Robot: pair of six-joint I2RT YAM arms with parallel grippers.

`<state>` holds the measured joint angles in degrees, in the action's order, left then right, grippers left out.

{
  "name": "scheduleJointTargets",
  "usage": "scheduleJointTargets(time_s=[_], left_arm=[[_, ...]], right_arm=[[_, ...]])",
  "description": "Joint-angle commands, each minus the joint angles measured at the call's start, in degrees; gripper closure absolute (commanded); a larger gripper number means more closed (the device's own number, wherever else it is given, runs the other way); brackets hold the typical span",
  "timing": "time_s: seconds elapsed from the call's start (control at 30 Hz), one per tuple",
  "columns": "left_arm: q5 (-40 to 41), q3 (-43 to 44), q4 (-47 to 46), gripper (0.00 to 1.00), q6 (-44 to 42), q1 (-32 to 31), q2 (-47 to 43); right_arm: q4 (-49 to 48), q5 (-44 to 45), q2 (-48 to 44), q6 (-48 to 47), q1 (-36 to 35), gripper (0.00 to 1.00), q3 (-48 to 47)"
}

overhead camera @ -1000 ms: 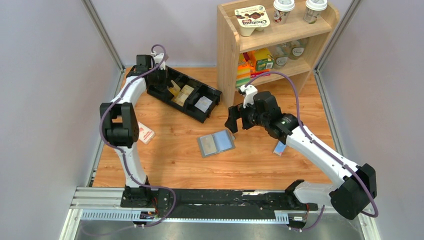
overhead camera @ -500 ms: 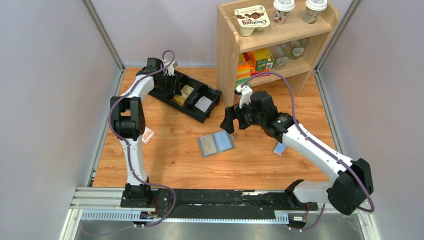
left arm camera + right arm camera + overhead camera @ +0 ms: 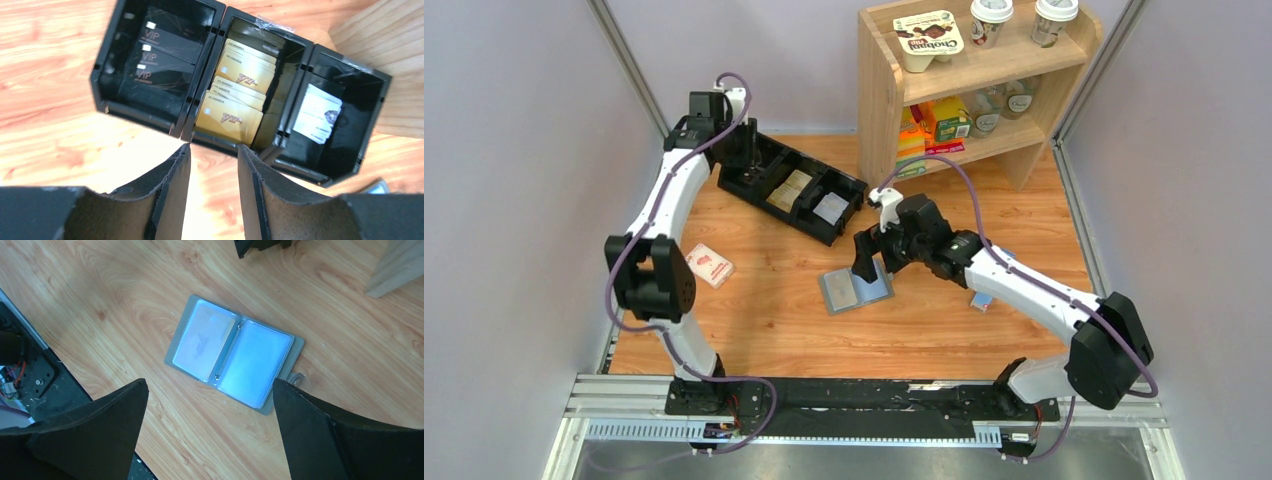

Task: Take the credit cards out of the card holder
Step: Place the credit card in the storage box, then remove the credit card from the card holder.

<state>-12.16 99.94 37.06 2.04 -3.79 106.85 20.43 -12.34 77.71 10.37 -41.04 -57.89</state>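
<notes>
**Two open pincers: one above the card holder, one above a tray of cards**

The right pincer (image 3: 210, 385) hangs with its two black fingers spread wide and nothing between them. Directly below the gap, the grey-blue card holder (image 3: 235, 352) lies open and flat on the wooden table (image 3: 774, 320), clear pocket sleeves facing up. A tan credit card (image 3: 202, 342) shows through the sleeve of the half on the left in the wrist view. Glare whitens the other half, so its contents cannot be told. From above, the pincer sits over the holder's far right corner, and whether it touches cannot be told. Behind this pincer, beside its forearm, a slim blue-and-white packet (image 3: 982, 297) lies partly hidden.

The left pincer (image 3: 214, 150) has its fingers apart by a narrower gap, also empty. Just beyond its fingertips and below is a black three-compartment tray (image 3: 145, 117). Gold VIP cards (image 3: 232, 90) fill the middle compartment straight ahead, black VIP cards (image 3: 160, 60) the compartment to the left, and white cards (image 3: 317, 112) the one to the right. Well behind this pincer, near the arm's elbow, lies a small white-and-red box (image 3: 710, 266). A wooden shelf (image 3: 964, 80) of groceries stands past the tray's right end.
</notes>
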Motion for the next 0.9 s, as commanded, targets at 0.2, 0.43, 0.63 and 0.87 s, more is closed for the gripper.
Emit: scheduleJointTargets(time_s=[0.2, 0.43, 0.63, 0.87], left_arm=[[9.0, -21.0, -2.78, 0.52, 9.73, -5.52, -20.0], [8.83, -38.3, -5.85, 0.51, 13.86, -11.41, -31.59], [6.98, -48.86, -6.56, 0.51, 17.11, -13.17, -35.92], [5.22, -52.92, -7.53, 0.51, 18.52, -14.93, -36.45]], right_arm=[[-4.52, 8.02, 11.91, -1.85, -8.61, 0.04, -2.4], [-2.23, 15.23, 20.89, -2.11, -13.45, 0.05, -6.35], [-2.5, 18.49, 25.46, -1.15, -15.48, 0.05, -7.41], [-1.0, 22.18, 29.77, 0.0, -15.39, 0.09, -7.77]])
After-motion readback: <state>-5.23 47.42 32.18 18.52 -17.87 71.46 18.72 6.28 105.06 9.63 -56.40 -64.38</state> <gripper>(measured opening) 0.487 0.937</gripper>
